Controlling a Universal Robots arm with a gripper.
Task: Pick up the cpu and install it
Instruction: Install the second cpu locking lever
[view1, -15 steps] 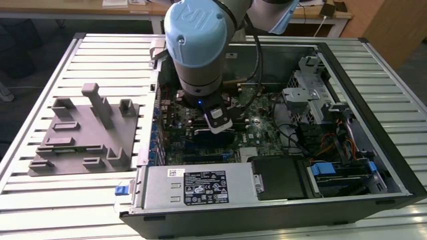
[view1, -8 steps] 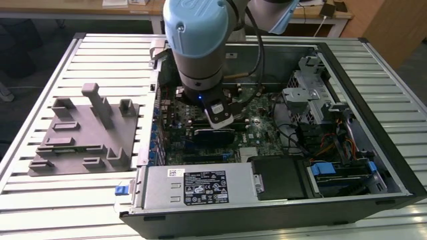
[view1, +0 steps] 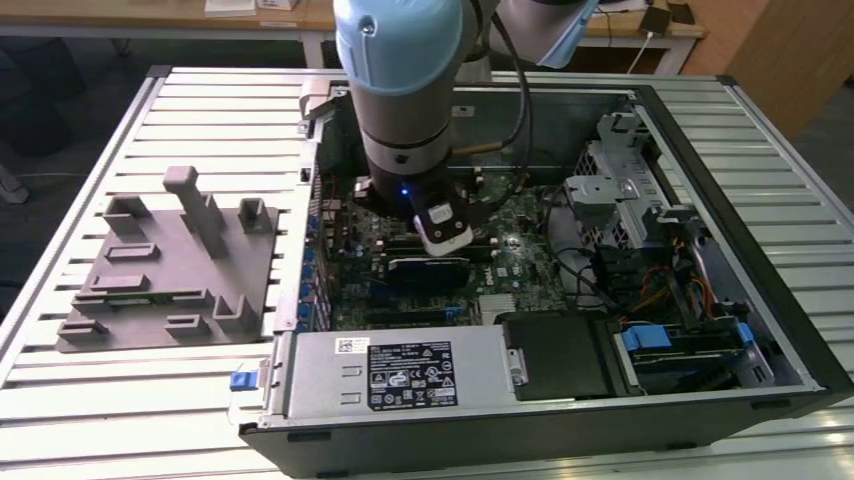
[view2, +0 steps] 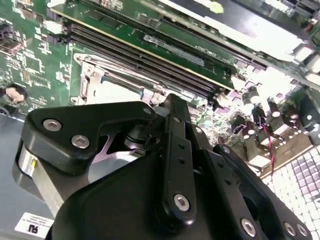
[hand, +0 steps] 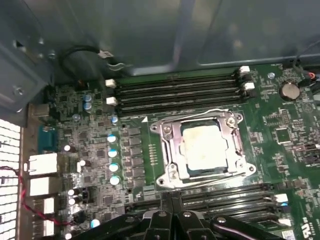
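Sitting flat in its square metal socket frame (hand: 202, 148) on the green motherboard (hand: 280, 135), the small square silver-grey cpu (hand: 204, 148) faces top-up toward the first wrist camera. It's square, so there's no real long axis; its edges run roughly parallel to the frame around it, with a pale smeared patch across the metal top. The frame closes around its rim and a thin wire lever runs along one edge. Black memory slots (hand: 175, 90) lie in parallel rows on two opposite sides of the socket.

In the exterior view the big open black computer case (view1: 747, 260) lies on its side on the slatted white table (view1: 80, 130), and it holds the board, a grey power supply box (view1: 400, 370) with a white-and-black printed label at about 6 o'clock, and a metal drive cage (view1: 621, 190) around 2 o'clock. Label text is too small to read. A grey moulded plastic tray (view1: 160, 270) sits outside the case at 9 o'clock.

The blue-and-grey robot arm (view1: 400, 90) reaches down into the case, and the black gripper (view2: 150, 142) hangs above the board close to the socket. Its jaws are closed with nothing between them.
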